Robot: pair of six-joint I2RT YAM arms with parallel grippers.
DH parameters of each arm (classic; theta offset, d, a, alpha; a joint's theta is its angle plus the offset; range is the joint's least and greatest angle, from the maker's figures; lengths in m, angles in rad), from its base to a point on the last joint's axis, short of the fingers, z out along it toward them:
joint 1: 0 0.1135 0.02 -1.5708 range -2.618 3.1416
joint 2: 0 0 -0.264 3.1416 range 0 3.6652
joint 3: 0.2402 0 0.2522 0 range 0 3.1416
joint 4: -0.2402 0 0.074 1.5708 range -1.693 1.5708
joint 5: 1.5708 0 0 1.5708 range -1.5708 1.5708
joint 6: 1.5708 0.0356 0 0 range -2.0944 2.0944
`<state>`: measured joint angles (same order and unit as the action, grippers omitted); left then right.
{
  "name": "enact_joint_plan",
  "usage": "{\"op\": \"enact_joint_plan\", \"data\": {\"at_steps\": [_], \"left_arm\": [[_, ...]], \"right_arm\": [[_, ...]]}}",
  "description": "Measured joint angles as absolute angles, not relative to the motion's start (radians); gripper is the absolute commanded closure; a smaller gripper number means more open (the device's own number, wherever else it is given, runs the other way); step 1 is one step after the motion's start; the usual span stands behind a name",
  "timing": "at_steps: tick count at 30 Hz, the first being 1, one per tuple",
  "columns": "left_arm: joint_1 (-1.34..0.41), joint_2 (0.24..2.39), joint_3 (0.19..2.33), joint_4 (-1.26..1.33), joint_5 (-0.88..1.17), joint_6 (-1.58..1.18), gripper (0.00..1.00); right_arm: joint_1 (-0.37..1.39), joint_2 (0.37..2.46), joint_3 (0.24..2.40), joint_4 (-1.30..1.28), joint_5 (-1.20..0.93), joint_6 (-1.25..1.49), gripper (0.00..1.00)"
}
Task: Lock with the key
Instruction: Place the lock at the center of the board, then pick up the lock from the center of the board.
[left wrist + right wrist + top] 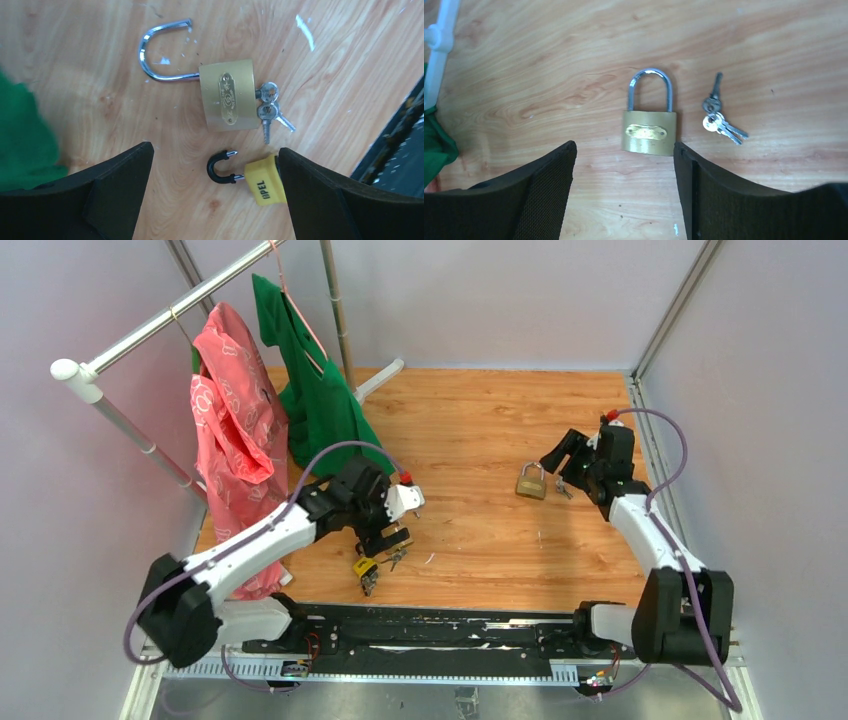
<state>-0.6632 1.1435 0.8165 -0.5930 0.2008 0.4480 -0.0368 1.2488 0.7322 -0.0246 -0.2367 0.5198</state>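
Observation:
In the left wrist view a brass padlock [229,95] lies on the wood with its steel shackle [159,55] swung open and a key [268,92] in its base, with other keys [272,117] hanging from it. A small yellow padlock [265,179] with an open black shackle lies beside the right finger. My left gripper [215,197] is open and empty above them. In the right wrist view a second brass padlock [649,131], shackle closed, lies with loose keys [720,120] to its right. My right gripper [624,195] is open and empty just short of it.
A clothes rack [150,330] holds a pink garment [235,430] and a green one [310,390] at the back left. From above, the yellow padlock [364,567] is near the front rail [420,625] and the closed padlock [531,483] is right of centre. Grey walls enclose the table.

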Motion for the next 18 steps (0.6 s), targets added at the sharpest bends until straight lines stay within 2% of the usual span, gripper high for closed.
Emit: {"op": "enact_joint_plan", "data": {"at_steps": [8, 18], "left_arm": [[-0.663, 1.446, 0.83, -0.588, 0.195, 0.531, 0.0], [-0.672, 1.515, 0.83, -0.517, 0.145, 0.409, 0.08]], "right_arm": [[0.105, 1.13, 0.794, -0.152, -0.183, 0.355, 0.25], [0.114, 1.101, 0.794, -0.224, -0.183, 0.286, 0.25]]}}
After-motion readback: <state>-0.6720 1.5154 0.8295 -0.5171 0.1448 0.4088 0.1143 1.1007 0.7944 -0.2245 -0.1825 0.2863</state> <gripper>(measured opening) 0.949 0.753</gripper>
